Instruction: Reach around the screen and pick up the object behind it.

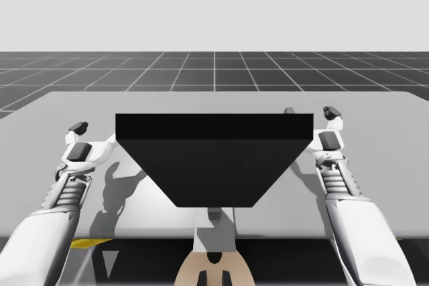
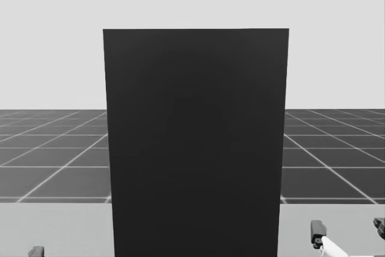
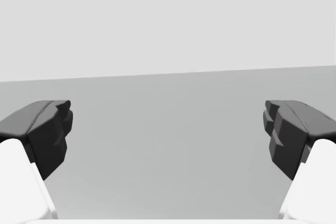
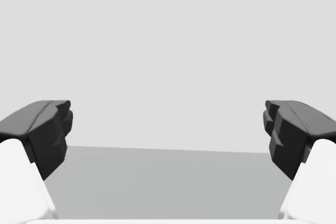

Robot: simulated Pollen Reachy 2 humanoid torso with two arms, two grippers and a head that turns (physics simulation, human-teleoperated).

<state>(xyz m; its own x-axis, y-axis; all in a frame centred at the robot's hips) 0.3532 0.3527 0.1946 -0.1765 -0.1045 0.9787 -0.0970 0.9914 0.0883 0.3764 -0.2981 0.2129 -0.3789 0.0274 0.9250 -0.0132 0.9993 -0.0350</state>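
High view, black screen (image 1: pixel 214 165) upright on grey table (image 1: pixel 60 106), left gripper (image 3: pixel 168 127) and right gripper (image 4: pixel 168 127) flanking its two edges, both splayed, empty.

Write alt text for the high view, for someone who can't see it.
A black screen stands upright in the middle of a grey table, blocking the view behind it. My left tool and right tool hover open at its two sides.

Tall black flat screen (image 1: pixel 214 159) stands upright at table (image 1: pixel 167 102) ctr, broad face twd me
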